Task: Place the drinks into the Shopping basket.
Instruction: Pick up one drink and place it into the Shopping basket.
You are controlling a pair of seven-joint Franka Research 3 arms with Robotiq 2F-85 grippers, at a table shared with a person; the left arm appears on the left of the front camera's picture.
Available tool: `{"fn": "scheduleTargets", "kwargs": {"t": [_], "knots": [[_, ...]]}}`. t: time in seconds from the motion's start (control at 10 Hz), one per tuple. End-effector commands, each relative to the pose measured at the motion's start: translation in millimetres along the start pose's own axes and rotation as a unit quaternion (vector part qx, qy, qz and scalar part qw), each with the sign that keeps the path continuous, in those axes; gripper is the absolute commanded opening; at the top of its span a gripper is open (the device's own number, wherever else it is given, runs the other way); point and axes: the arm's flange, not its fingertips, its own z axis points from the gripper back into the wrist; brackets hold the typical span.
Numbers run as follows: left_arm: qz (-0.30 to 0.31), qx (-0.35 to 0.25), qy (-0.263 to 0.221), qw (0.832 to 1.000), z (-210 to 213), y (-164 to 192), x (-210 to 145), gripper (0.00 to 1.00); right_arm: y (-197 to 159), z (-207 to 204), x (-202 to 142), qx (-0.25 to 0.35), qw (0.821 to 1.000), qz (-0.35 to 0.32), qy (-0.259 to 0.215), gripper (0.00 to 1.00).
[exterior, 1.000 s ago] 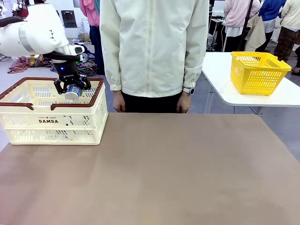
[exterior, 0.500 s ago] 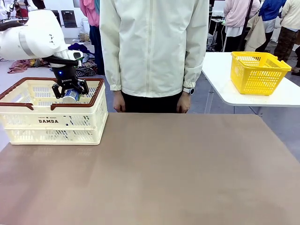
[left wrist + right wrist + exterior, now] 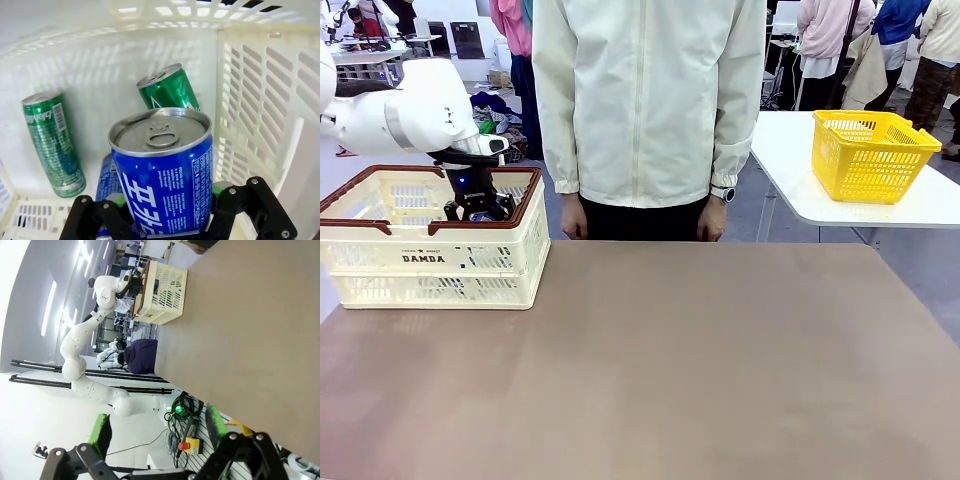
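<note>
White arm (image 3: 410,115) — black end effector (image 3: 478,208).

I work in a robot lab or test hall: my brown desk (image 3: 700,360) faces a person in a pale jacket (image 3: 650,100), a white side table (image 3: 790,190) carries a yellow basket (image 3: 868,152), clothes lie heaped on the floor (image 3: 495,105), and cables with an emergency-stop button (image 3: 192,444) sit behind me.

The Shopping basket (image 3: 425,262) wall hides the left pincer (image 3: 478,212) tips; a second blue can (image 3: 107,182) lies mostly behind the held blue can (image 3: 162,175).
</note>
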Motion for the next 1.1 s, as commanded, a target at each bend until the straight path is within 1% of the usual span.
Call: {"fn": "scheduleTargets", "kwargs": {"t": [0.0, 0.1, 0.3, 1.0], "knots": [[-0.008, 0.013, -0.003, 1.000, 5, -2, 3, 0.00, 6, 0, 3, 0.006, 1.000, -0.001, -0.006, 1.00], [-0.007, 0.018, 0.002, 1.000, 3, -2, 4, 0.00, 6, 0, 3, 0.006, 1.000, -0.001, -0.006, 1.00], [-0.008, 0.016, 0.006, 1.000, 4, -1, 4, 1.00, 6, 0, 3, 0.006, 1.000, -0.001, -0.006, 1.00], [-0.004, 0.002, -0.014, 1.000, 17, 5, -2, 1.00, 6, 0, 3, 0.006, 1.000, -0.001, -0.006, 1.00]]}}
